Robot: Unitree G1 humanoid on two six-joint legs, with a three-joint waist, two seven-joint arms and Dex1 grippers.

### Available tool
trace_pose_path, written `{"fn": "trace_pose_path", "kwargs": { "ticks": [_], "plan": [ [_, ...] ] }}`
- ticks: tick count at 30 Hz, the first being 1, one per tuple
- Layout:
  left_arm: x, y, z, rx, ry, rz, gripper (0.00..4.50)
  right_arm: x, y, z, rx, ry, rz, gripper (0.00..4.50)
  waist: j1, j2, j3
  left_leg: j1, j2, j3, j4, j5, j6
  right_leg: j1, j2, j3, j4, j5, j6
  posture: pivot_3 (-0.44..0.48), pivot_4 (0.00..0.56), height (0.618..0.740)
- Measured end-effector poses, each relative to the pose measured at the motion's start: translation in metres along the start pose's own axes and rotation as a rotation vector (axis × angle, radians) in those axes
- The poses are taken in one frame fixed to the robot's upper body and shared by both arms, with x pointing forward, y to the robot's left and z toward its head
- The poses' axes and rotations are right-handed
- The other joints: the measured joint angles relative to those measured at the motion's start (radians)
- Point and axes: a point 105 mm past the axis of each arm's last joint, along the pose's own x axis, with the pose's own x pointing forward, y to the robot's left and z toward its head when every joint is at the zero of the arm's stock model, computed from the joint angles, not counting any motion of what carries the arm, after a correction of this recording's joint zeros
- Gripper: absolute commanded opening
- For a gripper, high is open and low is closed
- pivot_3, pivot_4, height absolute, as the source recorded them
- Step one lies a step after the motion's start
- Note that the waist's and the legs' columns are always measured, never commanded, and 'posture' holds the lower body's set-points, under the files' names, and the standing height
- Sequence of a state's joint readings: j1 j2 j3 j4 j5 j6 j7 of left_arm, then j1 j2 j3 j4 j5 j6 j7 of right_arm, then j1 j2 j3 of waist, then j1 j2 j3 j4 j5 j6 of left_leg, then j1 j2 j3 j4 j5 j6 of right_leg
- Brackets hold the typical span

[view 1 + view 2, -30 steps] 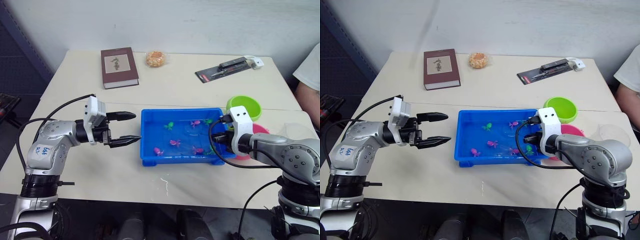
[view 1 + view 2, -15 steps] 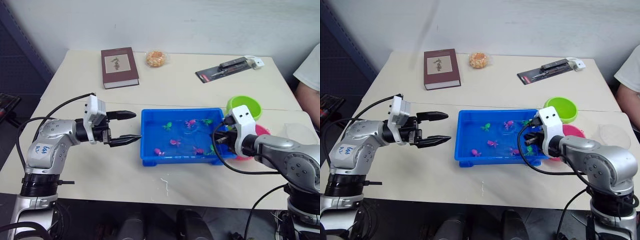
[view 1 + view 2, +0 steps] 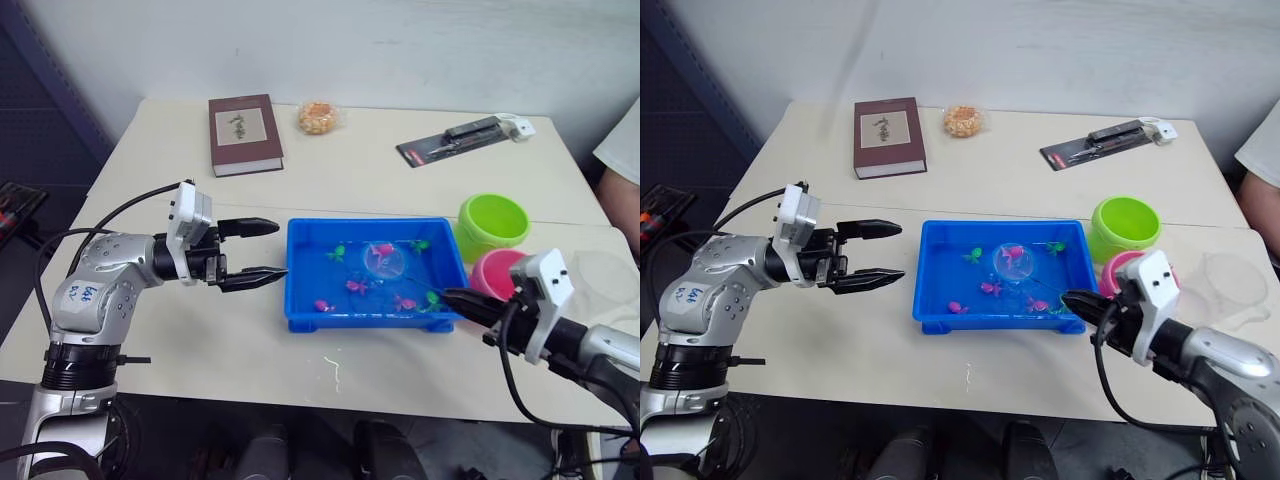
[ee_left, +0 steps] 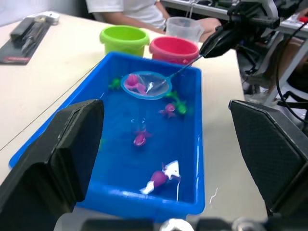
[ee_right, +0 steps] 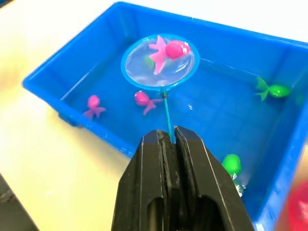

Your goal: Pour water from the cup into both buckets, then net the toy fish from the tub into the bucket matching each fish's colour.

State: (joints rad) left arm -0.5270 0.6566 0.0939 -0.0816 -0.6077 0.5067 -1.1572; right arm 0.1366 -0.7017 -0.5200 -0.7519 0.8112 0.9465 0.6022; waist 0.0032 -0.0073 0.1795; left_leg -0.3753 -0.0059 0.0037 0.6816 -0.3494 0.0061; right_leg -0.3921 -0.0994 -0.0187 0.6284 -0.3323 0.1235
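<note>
- Left eye view: the tub (image 3: 300, 300) is seen at mid-table, just inside the front edge. The net (image 3: 385, 259) is held over the tub's far half with a pink fish (image 3: 383, 249) in its mesh. The right gripper (image 3: 462, 299) is closed on the net's handle at the tub's right front corner. The green bucket (image 3: 492, 224) and pink bucket (image 3: 498, 272) stand just beside the tub's right end.
- Right eye view: the left gripper (image 3: 878, 254) is seen with fingers spread wide and nothing between them, hovering off the tub's left end. The cup (image 3: 1232, 286) sits near the table's right edge.
- Left wrist view: loose pink fish (image 4: 139, 139) and a green fish (image 4: 179, 102) are noted on the tub floor.
- Right wrist view: the fingers (image 5: 151, 183) are pressed together on the thin handle; the hoop is tilted.
</note>
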Motion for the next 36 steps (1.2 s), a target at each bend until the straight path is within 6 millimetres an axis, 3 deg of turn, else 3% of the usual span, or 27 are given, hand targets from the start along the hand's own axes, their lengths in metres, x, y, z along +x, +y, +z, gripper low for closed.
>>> {"fn": "trace_pose_path", "kwargs": {
  "ticks": [4,9,14,18,22,27,32,36],
  "plan": [
    [0.012,-0.005,0.012,0.012,-0.055,-0.048,4.44,-0.026,-0.001,0.001,-0.031,-0.058,-0.074,0.0,0.0,0.0,0.0,0.001,0.0,0.0,0.0,0.0,0.0,0.0,0.001,0.0,0.0,0.0,0.0,0.0,0.15,0.738],
    [0.02,-0.007,0.011,0.002,-0.067,-0.084,4.44,-0.061,-0.01,-0.001,-0.06,-0.116,-0.217,0.0,-0.002,0.0,0.0,0.002,0.0,0.002,0.0,0.0,0.0,0.001,0.001,0.001,0.001,0.0,0.0,0.0,0.15,0.738],
    [0.028,-0.006,0.007,-0.028,-0.094,-0.106,4.44,-0.096,-0.028,-0.012,-0.12,-0.108,-0.397,0.0,-0.001,0.0,0.0,0.004,0.0,0.003,0.0,0.0,0.0,0.002,0.002,0.002,0.001,0.0,0.0,0.0,0.15,0.738],
    [0.034,-0.008,0.003,-0.034,-0.1,-0.133,4.44,-0.117,-0.049,-0.033,-0.158,-0.056,-0.542,0.0,-0.002,0.0,0.0,0.005,0.0,0.003,-0.001,0.0,0.0,0.001,0.002,0.006,0.0,0.0,0.0,0.0,0.15,0.738],
    [0.035,-0.006,0.002,-0.032,-0.097,-0.132,4.44,-0.119,-0.062,-0.051,-0.227,0.009,-0.604,0.0,-0.006,0.001,-0.001,0.005,0.0,0.006,-0.001,0.0,0.0,0.0,0.002,0.009,0.001,0.0,0.0,0.0,0.15,0.738],
    [0.04,-0.011,-0.001,-0.024,-0.091,-0.166,4.44,-0.112,-0.081,-0.057,-0.4,0.047,-0.684,0.0,-0.004,0.002,-0.001,0.006,0.0,0.007,0.0,0.0,0.0,0.0,0.002,0.009,0.001,0.0,0.0,0.0,0.15,0.738],
    [0.043,-0.012,-0.001,-0.02,-0.092,-0.174,4.44,-0.11,-0.085,-0.049,-0.629,0.08,-0.715,0.0,-0.003,0.002,-0.001,0.006,0.0,0.007,0.0,0.0,0.0,0.0,0.002,0.009,0.001,0.0,0.0,0.0,0.15,0.738],
    [0.044,-0.013,0.0,-0.014,-0.093,-0.174,4.44,-0.108,-0.083,-0.045,-0.922,0.181,-0.67,0.0,-0.004,0.002,-0.001,0.006,0.0,0.007,0.0,0.0,0.0,0.0,0.003,0.009,0.001,0.0,0.0,0.0,0.15,0.738]
  ]
}}
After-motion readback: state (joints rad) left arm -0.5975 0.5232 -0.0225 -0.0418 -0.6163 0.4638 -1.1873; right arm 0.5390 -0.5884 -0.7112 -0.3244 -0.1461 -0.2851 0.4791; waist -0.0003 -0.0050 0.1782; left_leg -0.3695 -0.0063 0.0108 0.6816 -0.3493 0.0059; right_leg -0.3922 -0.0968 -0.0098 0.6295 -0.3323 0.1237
